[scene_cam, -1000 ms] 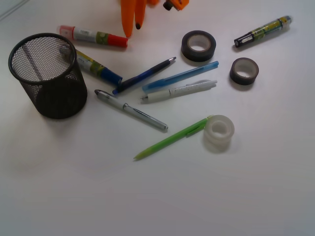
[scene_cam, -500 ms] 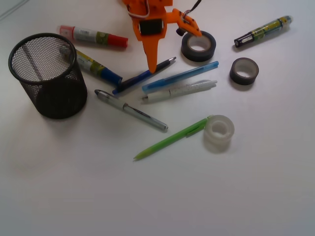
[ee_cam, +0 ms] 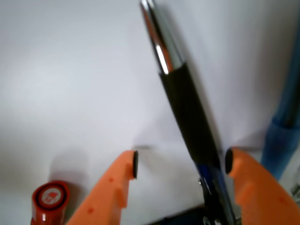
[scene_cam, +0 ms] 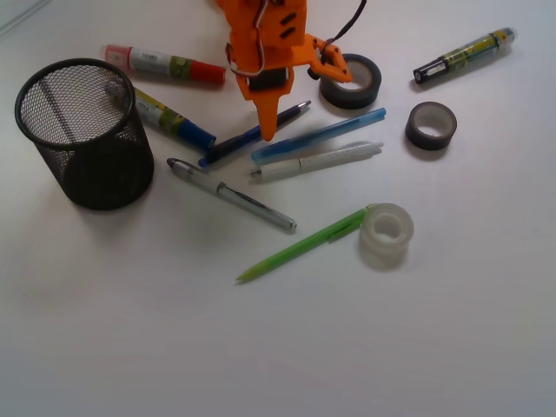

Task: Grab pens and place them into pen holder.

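The gripper [scene_cam: 269, 130] has been dropped lower over the last second and is now parked right over the dark navy pen [scene_cam: 252, 135], jaws partly open with the barrel between them in the wrist view [ee_cam: 192, 117]. Nothing's been gripped yet; the pen's flat on the table, and the pen holder [scene_cam: 82, 130] looks empty, so closing is probably next.

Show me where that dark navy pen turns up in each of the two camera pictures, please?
Front view: the dark navy pen lies slanted above centre, partly hidden by the orange gripper coming down over its middle.
Wrist view: the same pen runs from top centre to the bottom edge, between the open gripper's fingertips.
Shared landmark: the translucent light blue pen, just right of it in both views.
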Available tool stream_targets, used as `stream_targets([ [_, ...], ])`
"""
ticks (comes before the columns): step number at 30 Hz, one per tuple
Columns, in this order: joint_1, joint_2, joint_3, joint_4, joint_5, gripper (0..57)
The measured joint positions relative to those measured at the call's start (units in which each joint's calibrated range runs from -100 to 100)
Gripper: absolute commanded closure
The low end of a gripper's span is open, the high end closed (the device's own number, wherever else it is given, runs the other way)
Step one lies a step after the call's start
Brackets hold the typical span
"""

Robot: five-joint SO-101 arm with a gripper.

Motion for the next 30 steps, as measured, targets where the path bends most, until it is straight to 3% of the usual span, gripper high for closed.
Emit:
stream_targets([
  [4, 0.67, 2.26, -1.80, -0.52, 0.39, 38.0],
  [9, 1.11, 5.92, -7.10, -0.17, 2.15, 56.7],
  [20, 1.26, 13.33, -22.82, 9.94, 1.47, 57.1],
  [30, 4.00, -9.76, -38.54, 13.91, -5.18, 57.1],
])
